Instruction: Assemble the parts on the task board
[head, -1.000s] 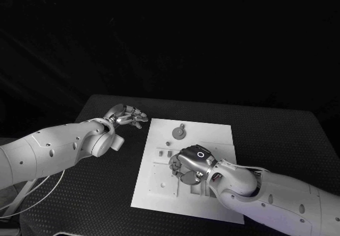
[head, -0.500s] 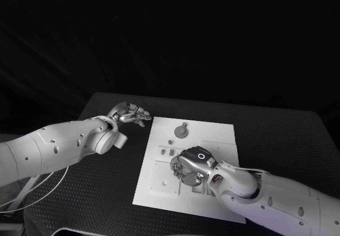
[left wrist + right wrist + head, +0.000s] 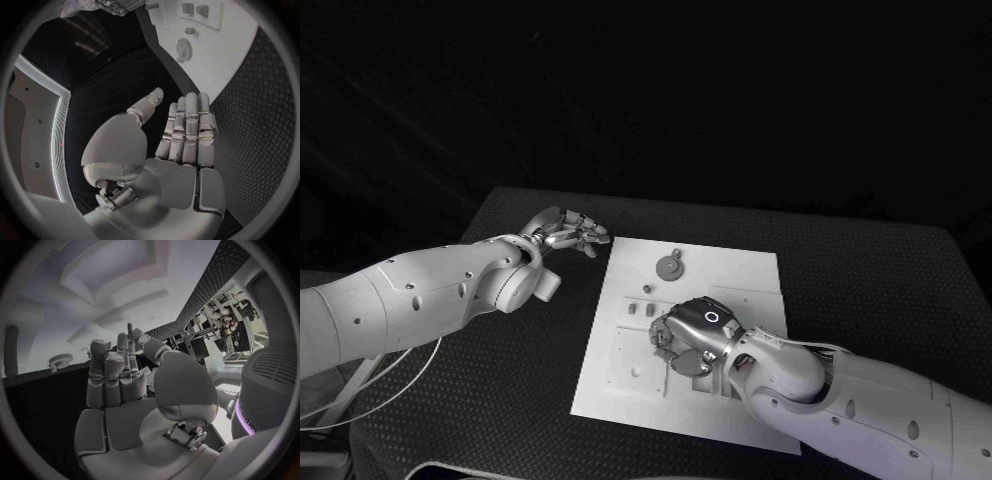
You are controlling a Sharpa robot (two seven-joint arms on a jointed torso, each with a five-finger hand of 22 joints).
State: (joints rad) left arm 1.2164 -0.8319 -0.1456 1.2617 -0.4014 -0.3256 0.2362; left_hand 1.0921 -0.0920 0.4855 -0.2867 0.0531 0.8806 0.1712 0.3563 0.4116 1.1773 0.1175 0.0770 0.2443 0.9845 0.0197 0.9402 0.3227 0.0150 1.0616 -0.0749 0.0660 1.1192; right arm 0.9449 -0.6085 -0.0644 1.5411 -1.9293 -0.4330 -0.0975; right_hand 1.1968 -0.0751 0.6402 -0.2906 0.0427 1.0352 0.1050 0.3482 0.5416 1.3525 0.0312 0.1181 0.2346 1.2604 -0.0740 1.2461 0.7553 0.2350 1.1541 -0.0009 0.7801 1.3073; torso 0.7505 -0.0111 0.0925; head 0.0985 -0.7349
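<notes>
Right robot hand (image 3: 692, 335) palm-down over task board (image 3: 733, 275) middle, fingers curled onto board, whether it holds anything cannot be told | round grey part (image 3: 668, 267) on board's far end, well apart from both hands | left robot hand (image 3: 565, 233) above table (image 3: 877, 270) just off board's far-left corner, fingers straight, together, holding nothing

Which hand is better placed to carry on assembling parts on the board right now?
Likely the right hand: it sits over the middle of the task board, fingers down among the parts. The left hand is off the board's far left corner, over the table, holding nothing.
</notes>
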